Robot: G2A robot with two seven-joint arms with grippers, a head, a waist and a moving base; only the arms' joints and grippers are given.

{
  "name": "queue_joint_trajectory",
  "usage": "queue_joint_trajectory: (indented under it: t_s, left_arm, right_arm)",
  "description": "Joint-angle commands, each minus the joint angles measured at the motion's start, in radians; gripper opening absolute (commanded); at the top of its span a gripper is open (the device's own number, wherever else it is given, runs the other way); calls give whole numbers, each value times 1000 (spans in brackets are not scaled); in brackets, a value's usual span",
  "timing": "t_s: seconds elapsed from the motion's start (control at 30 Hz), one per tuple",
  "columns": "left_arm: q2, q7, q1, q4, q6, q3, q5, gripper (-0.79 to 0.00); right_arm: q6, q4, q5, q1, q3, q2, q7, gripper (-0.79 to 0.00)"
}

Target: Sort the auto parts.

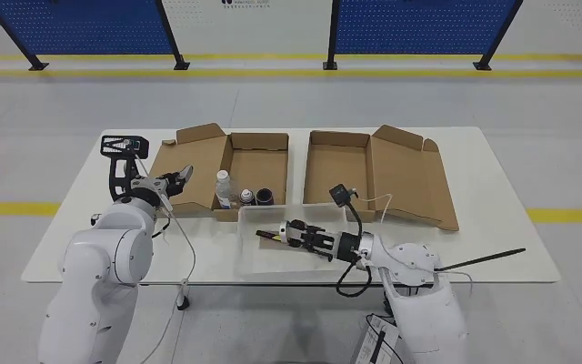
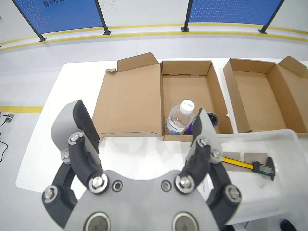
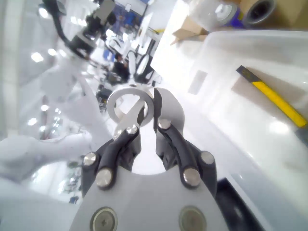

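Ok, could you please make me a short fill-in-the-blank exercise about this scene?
1. The right gripper has its jaws shut on a flat metal ____.
2. The left gripper holds nothing; its jaws are ____.
3. The water bottle stands in the cardboard box nearer the ____ gripper.
4. The clear bin holds a yellow-scaled ____.
Missing words: ring, open, left, caliper.

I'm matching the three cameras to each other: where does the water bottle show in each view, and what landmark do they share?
Top view: the water bottle stands upright at the near end of the left cardboard box.
Left wrist view: the bottle stands upright in that box's near end, white cap up.
Right wrist view: the bottle is blurred, beyond the clear bin's rim.
Shared landmark: the dark round can near it in the box.
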Motion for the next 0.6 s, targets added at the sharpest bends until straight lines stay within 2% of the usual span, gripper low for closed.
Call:
queue_joint_trajectory:
  t_s: [0.0, 0.57]
  left_arm:
    - [0, 0, 0, 0, 0, 0, 0, 0]
    - [0, 0, 0, 0, 0, 0, 0, 0]
  right_arm:
    - [-15, 15, 20, 5, -1, 3, -5, -785]
    - [-18, 15, -32, 24, -52, 31, -116, -785]
